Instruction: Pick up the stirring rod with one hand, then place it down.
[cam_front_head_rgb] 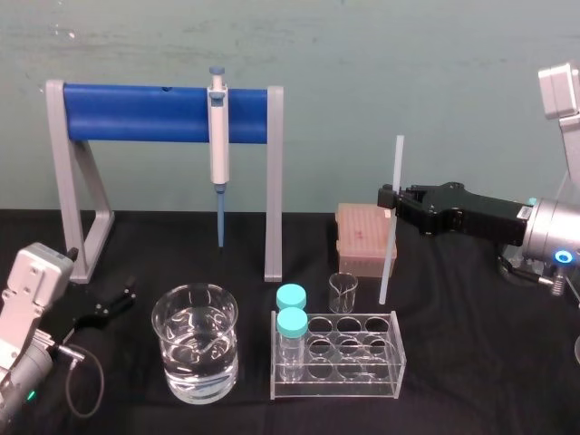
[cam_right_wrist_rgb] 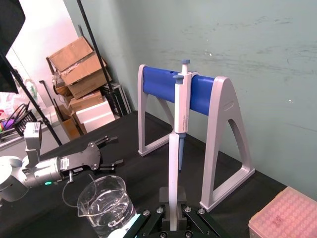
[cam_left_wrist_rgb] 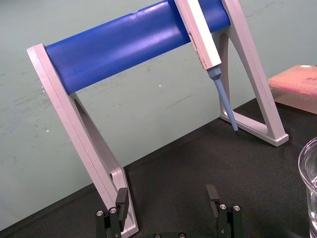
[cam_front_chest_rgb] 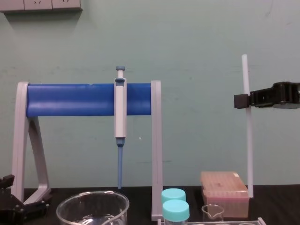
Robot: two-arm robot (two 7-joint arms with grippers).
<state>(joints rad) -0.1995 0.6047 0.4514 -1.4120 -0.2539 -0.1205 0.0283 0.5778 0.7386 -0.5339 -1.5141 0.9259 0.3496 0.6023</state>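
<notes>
The stirring rod (cam_front_head_rgb: 388, 263) is a thin translucent white stick held upright above the table, over the right end of the pink tip box. My right gripper (cam_front_head_rgb: 390, 201) reaches in from the right and is shut on the rod above its middle. In the chest view the rod (cam_front_chest_rgb: 247, 150) rises well above the right gripper (cam_front_chest_rgb: 242, 101), and its lower end hangs close to the tip box. In the right wrist view the rod (cam_right_wrist_rgb: 173, 163) stands up out of the right gripper (cam_right_wrist_rgb: 172, 210). My left gripper (cam_front_head_rgb: 113, 304) rests at the table's left, open (cam_left_wrist_rgb: 168, 198) and holding nothing.
A blue-and-grey pipette (cam_front_head_rgb: 218, 136) hangs on the blue-barred stand (cam_front_head_rgb: 136, 113) at the back. A glass beaker of water (cam_front_head_rgb: 195, 343) sits front left. Beside it is a clear tube rack (cam_front_head_rgb: 396, 362) with two teal-capped vials (cam_front_head_rgb: 292, 322). A small beaker (cam_front_head_rgb: 343, 292) and the pink tip box (cam_front_head_rgb: 358, 237) lie under the rod.
</notes>
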